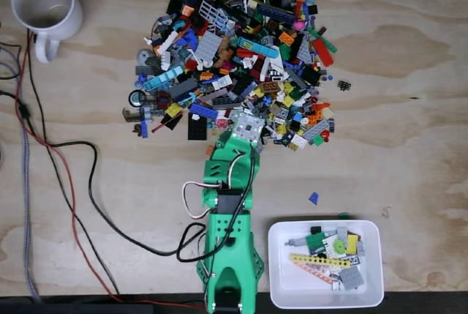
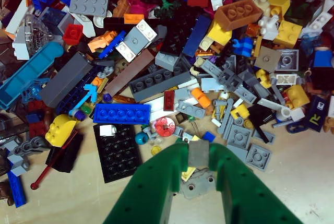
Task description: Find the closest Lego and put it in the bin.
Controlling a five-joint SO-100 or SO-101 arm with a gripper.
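Wrist view: my end effector (image 2: 198,153) is clenched on a small grey Lego (image 2: 198,154) at the pile's (image 2: 172,51) near edge. Bin (image 1: 285,296) sits well apart on tabletop (image 1: 409,109).

Plywood table (image 1: 409,72) with things lying on it

A big Lego pile (image 1: 234,50), a white mug (image 1: 45,6), the white bin (image 1: 325,296), a small blue piece (image 1: 314,197), cables (image 1: 73,182) and the green arm's base (image 1: 230,270) rest on it.
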